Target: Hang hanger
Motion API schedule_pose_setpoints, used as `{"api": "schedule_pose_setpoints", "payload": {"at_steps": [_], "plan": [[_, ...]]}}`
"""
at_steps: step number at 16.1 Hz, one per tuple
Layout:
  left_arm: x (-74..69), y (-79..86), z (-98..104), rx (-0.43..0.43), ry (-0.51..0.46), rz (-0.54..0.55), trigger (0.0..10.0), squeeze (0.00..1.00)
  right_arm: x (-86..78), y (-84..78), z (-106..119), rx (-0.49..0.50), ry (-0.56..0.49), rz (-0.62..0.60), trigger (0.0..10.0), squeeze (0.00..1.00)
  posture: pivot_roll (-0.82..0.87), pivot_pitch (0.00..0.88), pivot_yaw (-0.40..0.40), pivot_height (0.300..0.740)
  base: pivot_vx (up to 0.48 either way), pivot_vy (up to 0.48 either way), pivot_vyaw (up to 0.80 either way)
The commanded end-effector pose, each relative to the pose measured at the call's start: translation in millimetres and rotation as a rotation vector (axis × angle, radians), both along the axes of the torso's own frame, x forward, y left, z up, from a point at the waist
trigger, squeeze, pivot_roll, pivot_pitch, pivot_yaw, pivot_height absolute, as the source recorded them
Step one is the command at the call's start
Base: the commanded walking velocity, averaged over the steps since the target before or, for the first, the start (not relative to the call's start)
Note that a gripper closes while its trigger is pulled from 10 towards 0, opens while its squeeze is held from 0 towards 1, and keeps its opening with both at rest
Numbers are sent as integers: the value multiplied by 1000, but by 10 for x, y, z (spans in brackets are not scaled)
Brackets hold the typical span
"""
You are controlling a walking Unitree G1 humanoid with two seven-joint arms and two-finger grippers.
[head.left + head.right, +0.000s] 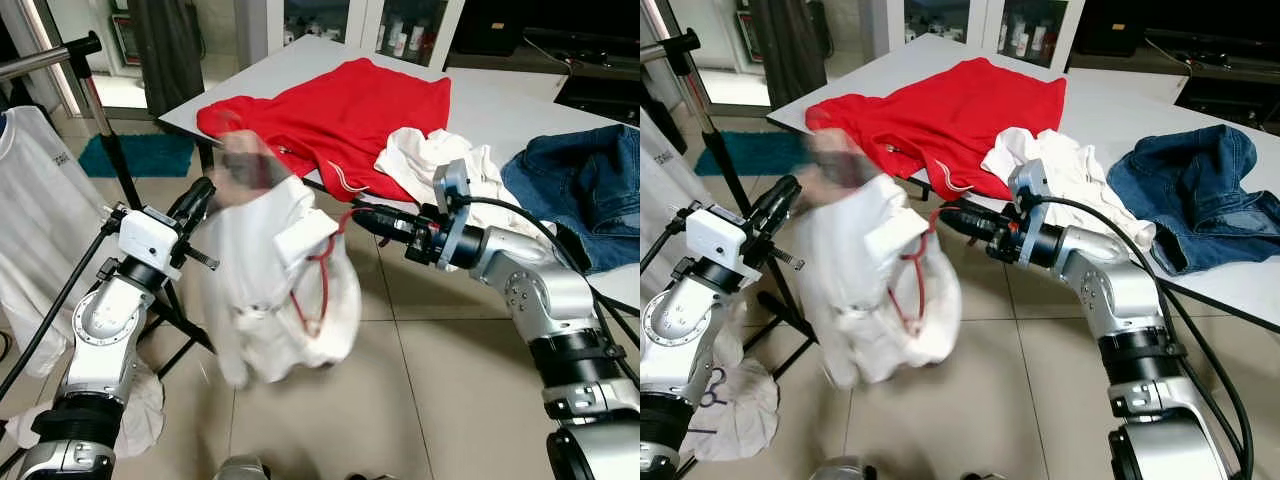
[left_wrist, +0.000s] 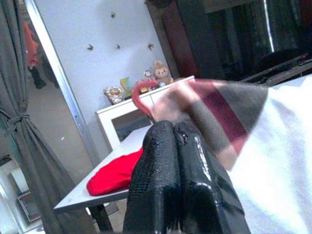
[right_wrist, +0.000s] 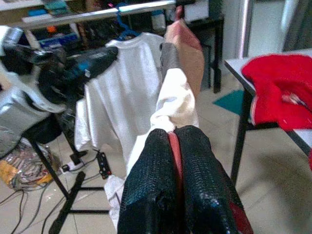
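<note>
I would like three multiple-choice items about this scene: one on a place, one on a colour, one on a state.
1. Where does the blue denim garment lie?
A. on the white table
B. on the floor
C. on the metal clothes rack

2. What colour is the thin plastic hanger inside the held white garment?
A. blue
B. red
C. black

3. How is the right gripper?
A. wide open
B. shut on the hanger
C. resting on the table

Answers: 1 A, it lies on the tabletop's right part; 2 B, red loops show against the white cloth; 3 B, its fingers pinch a red strip.
</note>
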State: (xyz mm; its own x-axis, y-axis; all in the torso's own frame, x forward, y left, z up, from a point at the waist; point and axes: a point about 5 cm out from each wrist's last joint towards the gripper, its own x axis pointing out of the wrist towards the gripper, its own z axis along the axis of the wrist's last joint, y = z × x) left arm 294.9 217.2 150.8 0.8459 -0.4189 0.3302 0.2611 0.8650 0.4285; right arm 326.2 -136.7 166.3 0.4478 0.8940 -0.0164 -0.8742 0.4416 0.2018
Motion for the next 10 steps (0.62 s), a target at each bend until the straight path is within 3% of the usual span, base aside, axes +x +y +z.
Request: {"api": "schedule_pose_setpoints", "payload": {"at_steps": [1, 4, 7, 8, 10], "plan": [[9, -12, 45, -1, -20, -11, 0, 0, 40, -61, 119, 19, -53, -27, 0, 39, 112, 1, -59, 740, 0, 0, 0], [10, -3, 44, -9, -22, -4, 0, 0, 50, -59, 102, 15, -65, -27, 0, 39, 109, 0, -57, 740, 0, 0, 0], [69, 112, 39, -57, 1, 89, 0, 0, -36, -11, 130, 32, -107, 44, 0, 39, 107, 1, -56, 740, 0, 0, 0], [59, 106, 18, -50, 18, 69, 10000, 1000, -57, -7, 138, 33, -117, 65, 0, 43, 105, 3, -55, 740, 0, 0, 0], [-5, 75, -83, 5, 111, -49, 10000, 1000, -124, -38, 145, 9, -164, 132, 0, 43, 106, 6, -59, 740, 0, 0, 0]]}}
